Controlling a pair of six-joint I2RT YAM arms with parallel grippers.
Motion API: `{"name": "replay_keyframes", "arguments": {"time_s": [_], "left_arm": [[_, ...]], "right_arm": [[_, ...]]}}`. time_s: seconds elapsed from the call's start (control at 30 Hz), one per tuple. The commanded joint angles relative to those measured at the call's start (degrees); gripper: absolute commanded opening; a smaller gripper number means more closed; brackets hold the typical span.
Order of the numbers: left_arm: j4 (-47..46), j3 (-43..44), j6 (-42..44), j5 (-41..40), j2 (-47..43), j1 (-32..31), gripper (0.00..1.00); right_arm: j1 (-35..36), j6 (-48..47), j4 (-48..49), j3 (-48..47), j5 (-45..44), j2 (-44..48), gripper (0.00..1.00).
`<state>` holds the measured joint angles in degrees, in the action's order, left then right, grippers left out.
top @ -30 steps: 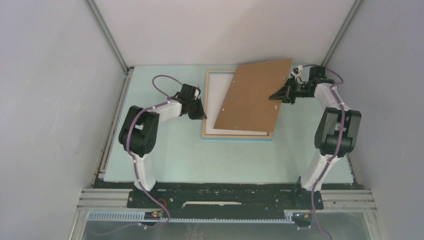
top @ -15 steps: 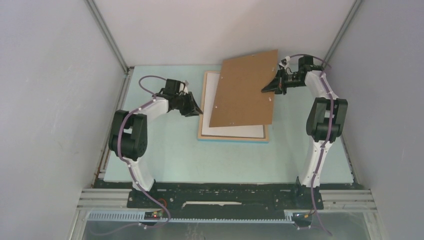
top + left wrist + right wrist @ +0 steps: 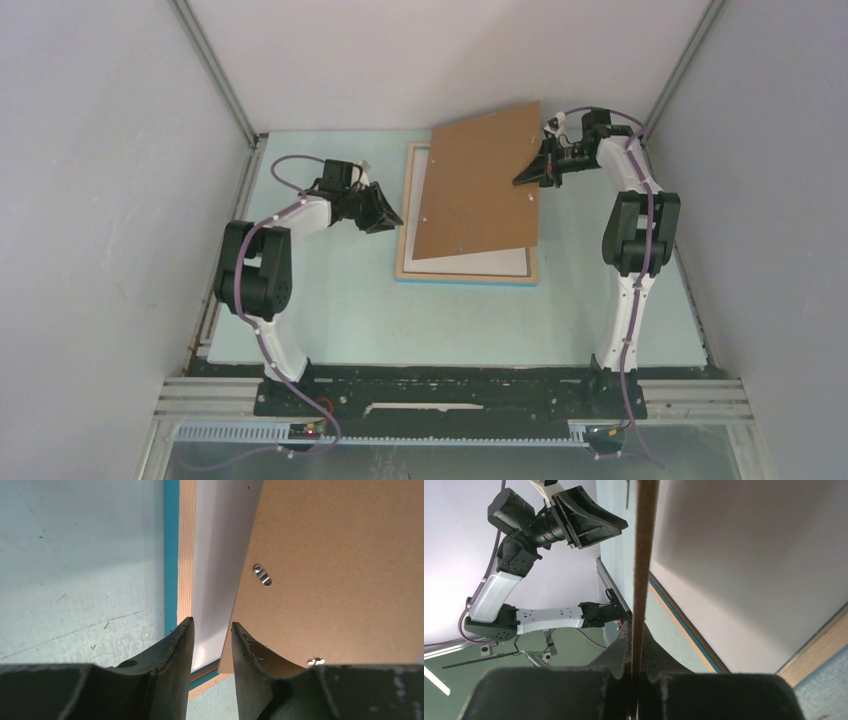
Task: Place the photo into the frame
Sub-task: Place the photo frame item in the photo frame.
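Note:
The frame (image 3: 466, 276) lies face down on the table, light wood back up, turquoise edge at the front. The photo (image 3: 480, 261) lies in it, white back up. My right gripper (image 3: 527, 172) is shut on the right edge of the brown backing board (image 3: 478, 180) and holds it tilted above the frame; the right wrist view shows the board's edge (image 3: 644, 555) between the fingers. My left gripper (image 3: 392, 218) is open and empty at the frame's left side. In the left wrist view its fingertips (image 3: 186, 630) hover over the frame's wood strip (image 3: 187, 545) and the photo (image 3: 215, 555).
The pale green table (image 3: 330, 310) is walled by grey panels on the left, right and back. A metal rail (image 3: 215, 290) runs along the table's left edge. The board carries small metal clips (image 3: 262, 575).
My right gripper has carried the backing board left and toward the back wall, over more of the frame. My left arm and the frame have shifted slightly left.

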<state>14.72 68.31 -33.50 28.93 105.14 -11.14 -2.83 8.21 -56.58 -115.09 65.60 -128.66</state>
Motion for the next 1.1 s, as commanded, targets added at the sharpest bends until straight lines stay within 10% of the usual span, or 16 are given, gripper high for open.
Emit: {"name": "replay_keyframes", "arguments": {"time_s": [0.0,1.07], "left_arm": [[-1.4,0.0,-0.3,1.1,0.9,0.4,0.41],[-1.5,2.3,-0.4,1.0,6.5,0.3,0.30]], "right_arm": [[0.5,-0.7,-1.3,-3.1,3.9,-1.1,0.00],[2.7,-1.5,-2.4,-6.7,6.4,-8.8,0.00]]}}
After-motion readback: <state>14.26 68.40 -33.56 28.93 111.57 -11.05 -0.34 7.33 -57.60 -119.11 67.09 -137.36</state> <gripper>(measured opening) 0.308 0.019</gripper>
